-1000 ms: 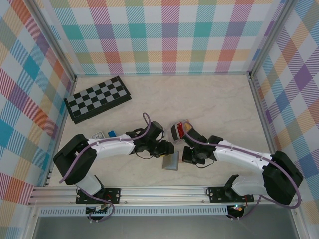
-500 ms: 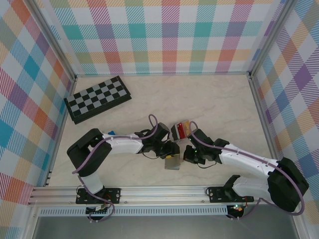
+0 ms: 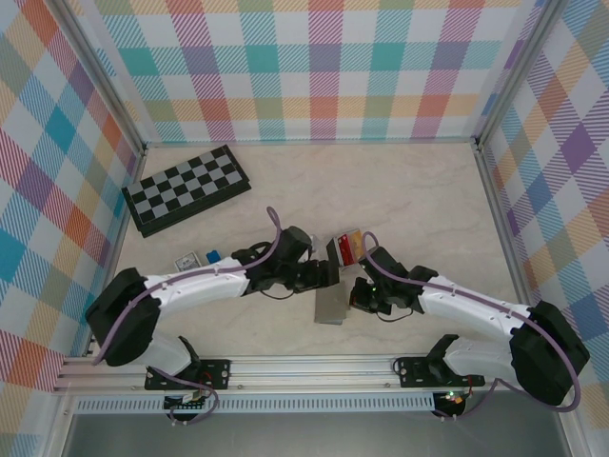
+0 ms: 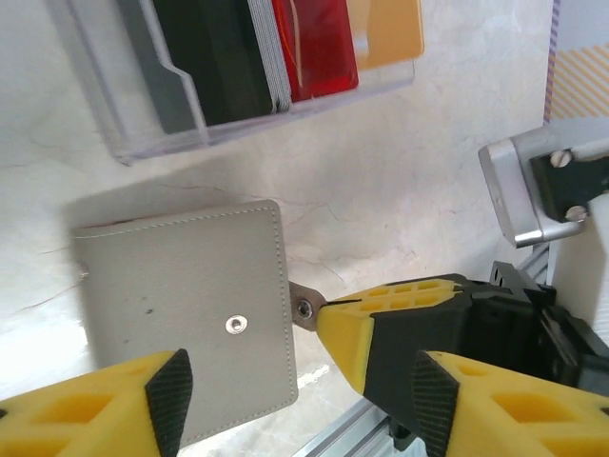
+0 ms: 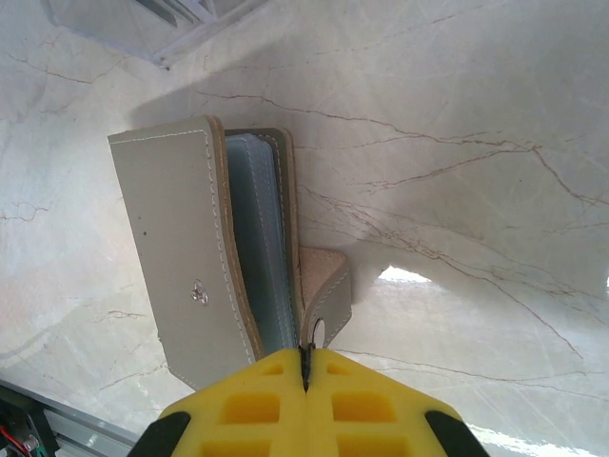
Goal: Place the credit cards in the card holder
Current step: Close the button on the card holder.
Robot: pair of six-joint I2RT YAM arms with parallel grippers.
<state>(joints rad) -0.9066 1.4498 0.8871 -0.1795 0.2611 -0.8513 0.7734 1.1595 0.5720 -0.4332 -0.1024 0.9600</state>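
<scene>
The credit cards, black, red and orange, stand fanned in a clear tray at the top of the left wrist view, and in the top view the credit cards sit mid-table. The grey card holder lies just in front of them. My right gripper is shut on the snap tab of the card holder, whose cover stands slightly ajar with a blue-grey inside showing. My left gripper hovers open over the card holder, nothing between its fingers. In the top view the left gripper and right gripper almost meet.
A black-and-grey chequered board lies at the back left. Small blue blocks sit just behind my left arm. The aluminium front rail runs in front of the card holder. Plaid walls enclose the table on three sides.
My left gripper has opened and drawn back slightly from the card holder. The right gripper stays shut on the tab, and the holder has barely shifted.
</scene>
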